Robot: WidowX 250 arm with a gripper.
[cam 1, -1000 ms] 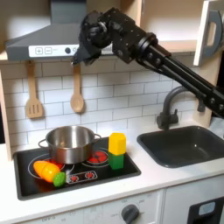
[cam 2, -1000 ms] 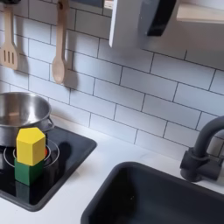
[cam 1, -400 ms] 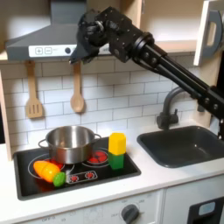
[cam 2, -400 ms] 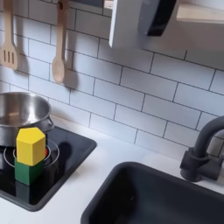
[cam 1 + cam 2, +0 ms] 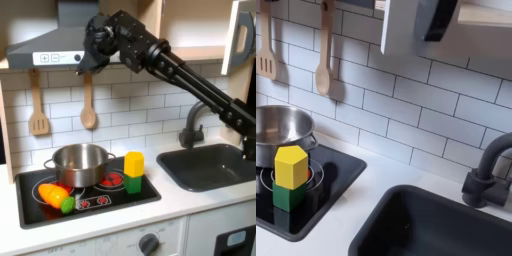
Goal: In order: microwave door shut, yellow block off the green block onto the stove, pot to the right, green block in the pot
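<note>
So here's where things stand: pretty much at the start, as far as I can judge. The microwave door (image 5: 240,35) is up at the top right of the first exterior view and looks swung out at an angle, so I'd call step one not done yet. The arm stretches from the right side up to the far left, with the gripper (image 5: 90,52) hanging high just in front of the grey range hood (image 5: 45,45), well apart from that door. I honestly cannot tell whether the jaws are parted or pressed together; it's all dark on dark up there. Nothing seems to be in them though.

Down on the stove (image 5: 100,205), the yellow block (image 5: 134,163) sits squarely on top of the green block (image 5: 134,184), near the stove's right edge in the first exterior view. The second exterior view shows the same stack, yellow block (image 5: 291,166) on green block (image 5: 289,195), upright and untouched. The pot (image 5: 80,163) is between the left and right burners, just left of the stack, with orange and yellow toy food (image 5: 55,194) in front of it.

So everything's left: shutting the door, knocking the yellow off, dragging the pot right, dropping the green in. The sink (image 5: 215,165) is off to the right on the counter (image 5: 190,200).
</note>
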